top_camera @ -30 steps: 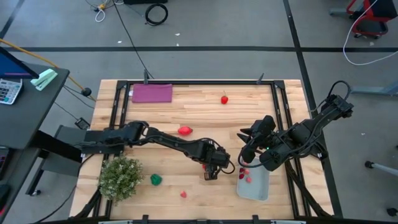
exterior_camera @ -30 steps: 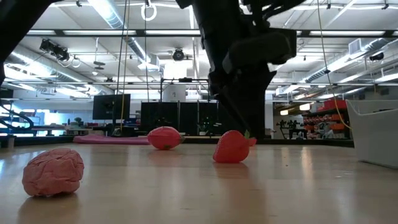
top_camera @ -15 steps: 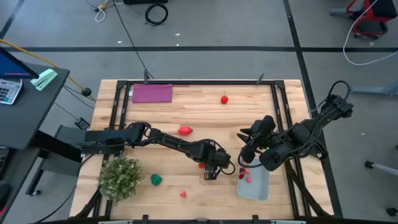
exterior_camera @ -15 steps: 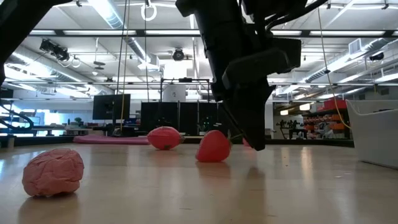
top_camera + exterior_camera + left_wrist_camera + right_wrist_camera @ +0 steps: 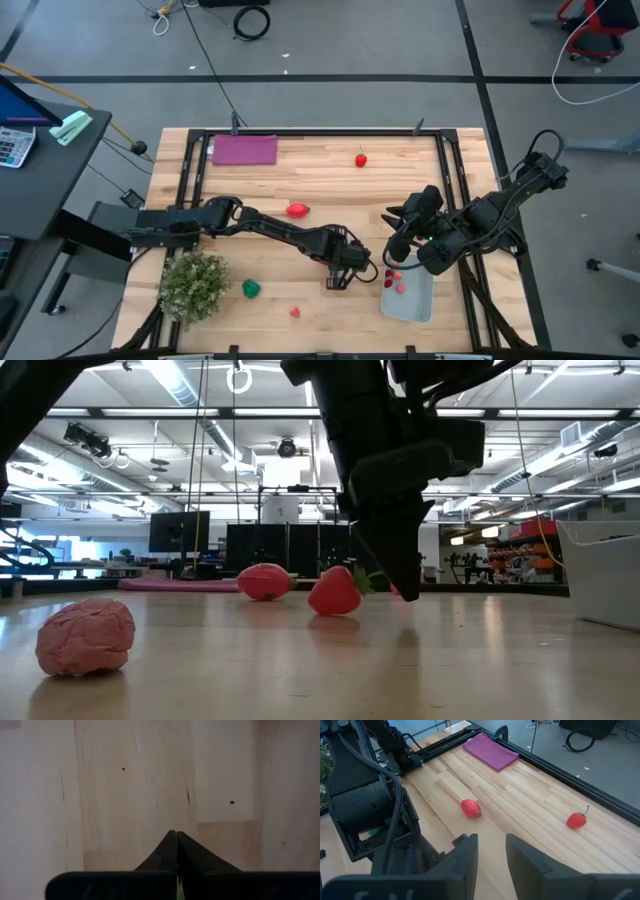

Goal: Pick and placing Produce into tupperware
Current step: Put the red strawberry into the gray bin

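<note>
A red strawberry [image 5: 335, 590] lies on the table by its side, its green leaves turned toward my left gripper [image 5: 402, 578], which stands just right of it with fingers shut and pointing steeply down. In the left wrist view the shut fingertips [image 5: 176, 837] have only bare wood ahead of them. The clear tupperware [image 5: 412, 300] sits at the near right with a few red pieces [image 5: 398, 284] inside. My right gripper [image 5: 491, 845] hangs open above the tupperware's far end, nothing between its fingers. My left gripper's shut fingers [image 5: 408, 560] come down from above right beside the strawberry's leafy end [image 5: 362, 576]. Whether they touch the leaves I cannot tell. The strawberry rests on the table, not lifted.
More produce lies loose: a red piece [image 5: 297, 210], a stemmed red one [image 5: 361, 159] near the far edge, a green piece [image 5: 251, 288], a small pink one [image 5: 295, 312]. A bushy plant [image 5: 192, 285] stands near left, a purple rectangle [image 5: 244, 150] far left.
My left gripper has shut, sinking slightly. The strawberry, which stood at its fingers, has slid toward the table's left out of the closing fingers and lies beside them on the wood, its leaves toward them.
</note>
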You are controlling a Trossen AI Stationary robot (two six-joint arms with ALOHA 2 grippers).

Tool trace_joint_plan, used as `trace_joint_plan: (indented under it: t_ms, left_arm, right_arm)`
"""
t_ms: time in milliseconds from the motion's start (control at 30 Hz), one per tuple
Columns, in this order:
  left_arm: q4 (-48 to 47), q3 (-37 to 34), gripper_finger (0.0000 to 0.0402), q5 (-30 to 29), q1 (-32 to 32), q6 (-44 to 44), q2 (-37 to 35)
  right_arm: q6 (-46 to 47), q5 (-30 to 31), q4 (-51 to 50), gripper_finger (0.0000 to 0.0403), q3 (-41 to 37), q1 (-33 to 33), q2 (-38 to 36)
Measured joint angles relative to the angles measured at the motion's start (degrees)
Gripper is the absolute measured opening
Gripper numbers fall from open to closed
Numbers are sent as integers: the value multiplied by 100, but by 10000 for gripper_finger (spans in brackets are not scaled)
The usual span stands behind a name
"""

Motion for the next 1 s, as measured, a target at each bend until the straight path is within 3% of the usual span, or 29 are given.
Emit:
trace_joint_plan:
  t_ms: [433,633,800,1000]
  left_arm:
    - [55,49,4,-4,-48,372,-61]
    - [217,48,3,-414,-145,559,-234]
    - [1062,50,2,-741,-254,1069,-390]
    - [3023,50,1,-756,-397,1868,-413]
  right_arm:
    - [0,0,0,107,0,0,0]
    - [0,0,0,108,0,0,0]
    - [-56,-1,2,107,0,1,0]
    - [-66,24,6,107,18,0,-9]
